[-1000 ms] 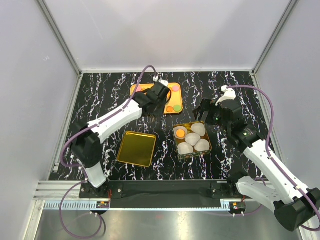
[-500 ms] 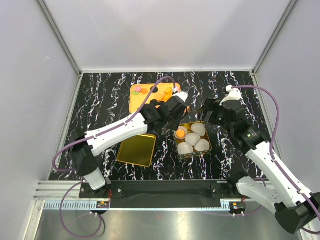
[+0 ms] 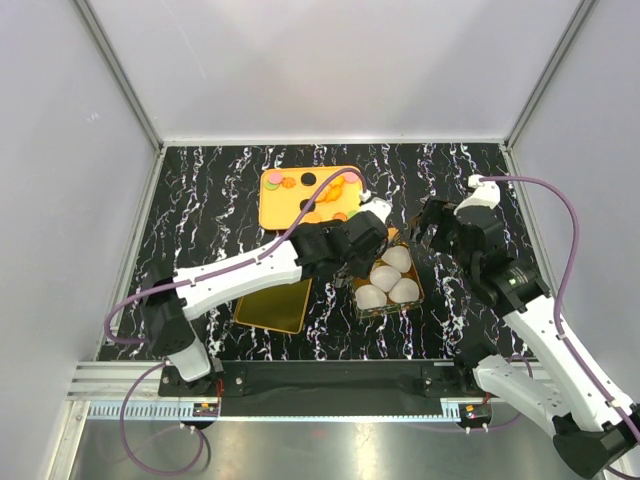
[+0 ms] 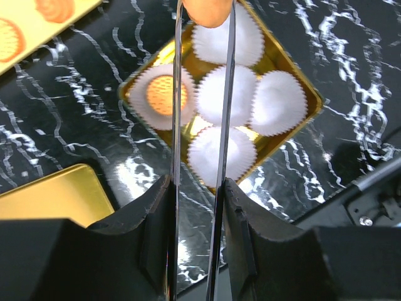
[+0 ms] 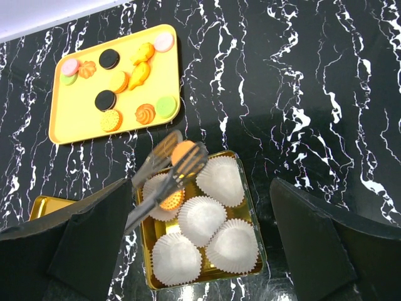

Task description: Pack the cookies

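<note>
My left gripper (image 3: 362, 243) (image 4: 199, 188) is shut on metal tongs (image 4: 177, 94) (image 5: 164, 175). The tongs pinch an orange cookie (image 5: 183, 150) (image 4: 210, 9) above the far right part of the gold tin (image 3: 418, 292) (image 5: 145, 254) (image 4: 311, 100). The tin holds several white paper cups (image 5: 202, 219). The far left cup has an orange cookie (image 5: 169, 199) (image 4: 163, 95) in it. The other cups look empty. More cookies (image 5: 108, 100) lie on the yellow tray (image 3: 275, 212) (image 5: 59, 128). My right gripper (image 3: 432, 226) (image 5: 203, 235) is open and empty, right of and above the tin.
The gold lid (image 3: 270, 308) (image 4: 44, 197) lies flat left of the tin, partly under my left arm. The black marbled table (image 3: 470, 170) is walled at the back and on both sides.
My left arm has swung from the yellow tray to the right and nearer, bringing the tongs and orange cookie over the tin. My right arm has drawn back a little to the right.
</note>
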You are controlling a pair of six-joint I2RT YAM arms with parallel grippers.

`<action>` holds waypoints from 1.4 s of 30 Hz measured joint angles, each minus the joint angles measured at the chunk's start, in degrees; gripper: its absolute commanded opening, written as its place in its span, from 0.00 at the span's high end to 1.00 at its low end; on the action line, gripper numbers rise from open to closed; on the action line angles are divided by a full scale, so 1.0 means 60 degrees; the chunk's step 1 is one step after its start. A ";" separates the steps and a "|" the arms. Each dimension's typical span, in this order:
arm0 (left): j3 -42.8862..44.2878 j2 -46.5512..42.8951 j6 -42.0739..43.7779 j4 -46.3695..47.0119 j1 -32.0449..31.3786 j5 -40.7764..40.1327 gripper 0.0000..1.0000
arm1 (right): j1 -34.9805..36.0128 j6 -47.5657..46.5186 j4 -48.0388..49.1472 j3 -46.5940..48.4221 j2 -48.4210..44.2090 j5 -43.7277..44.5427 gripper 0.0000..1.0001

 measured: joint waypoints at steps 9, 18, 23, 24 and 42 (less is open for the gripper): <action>0.0004 0.0882 -0.0135 0.0237 -0.0302 0.0208 0.63 | 0.0000 0.0004 -0.0240 0.0000 -0.0353 0.0062 0.00; 0.0004 0.1282 -0.0142 0.0408 -0.0317 0.0382 0.58 | 0.0000 0.0000 -0.0277 -0.0015 -0.0466 0.0091 0.00; 0.0007 0.1388 -0.0142 0.0492 -0.0317 0.0393 0.56 | 0.0000 0.0004 -0.0280 -0.0073 -0.0477 0.0087 0.00; 0.0007 0.1406 -0.0138 0.0492 -0.0317 0.0390 0.55 | 0.0000 0.0004 -0.0284 -0.0076 -0.0477 0.0084 0.00; 0.0066 0.1311 -0.0135 0.0463 -0.0306 0.0382 0.53 | 0.0000 0.0007 -0.0273 -0.0149 -0.0470 0.0033 0.00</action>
